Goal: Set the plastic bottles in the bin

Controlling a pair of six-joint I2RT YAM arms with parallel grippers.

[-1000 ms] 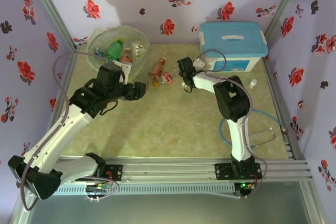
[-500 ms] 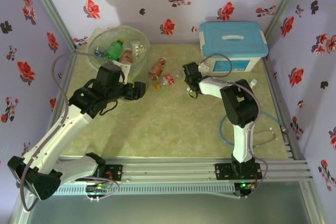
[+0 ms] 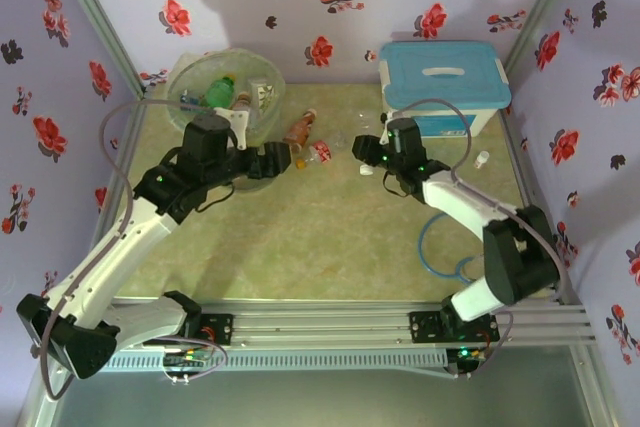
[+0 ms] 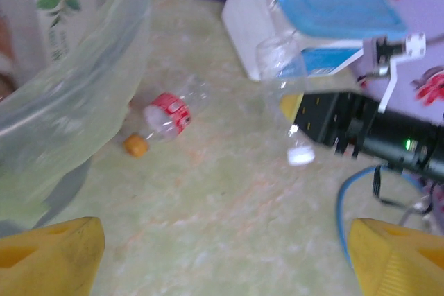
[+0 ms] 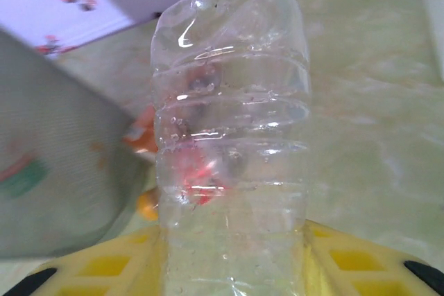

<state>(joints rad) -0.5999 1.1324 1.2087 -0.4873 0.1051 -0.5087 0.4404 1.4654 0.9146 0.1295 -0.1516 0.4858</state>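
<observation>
**Top external.** The step in hand is being judged as the transfer of one clear bottle (image 3: pixel 362 133) to the bin (image 3: pixel 181 71). The bin is standing at the far left of the table (image 3: pixel 330 237), with a green bottle (image 3: pixel 220 92) and others lying inside. The clear bottle is being held off the table by the right gripper (image 3: pixel 368 152), just in front of the white box (image 3: pixel 440 97) and well apart from the bin. The left gripper (image 3: pixel 285 159) is being held between the two, just beside the bin wall.

The following is being recommended:
- The bottle is kept above rim height.
- The left arm is passed with room to spare, or is used for a handover.
- The grasp is loosened only over the opening.

An orange-brown bottle (image 3: pixel 297 132) and a red-labelled bottle (image 3: pixel 322 150) are lying on the table near the bin, not yet collected.

**Left wrist.** The left fingers (image 4: pixel 52 251) are being held wide apart, released, with nothing between them. The clear bottle (image 4: pixel 281 67) is being seen tilted in front of the white box, cap end lowest in this view, clamped by the right gripper.

**Right wrist.** The yellow fingers (image 5: pixel 97 265) are being pressed against both sides of the clear bottle (image 5: pixel 229 143), in a clenched grasp on thin, ribbed plastic. Slipping or crushing is being judged possible, so slow, smooth motion is being advised.
</observation>
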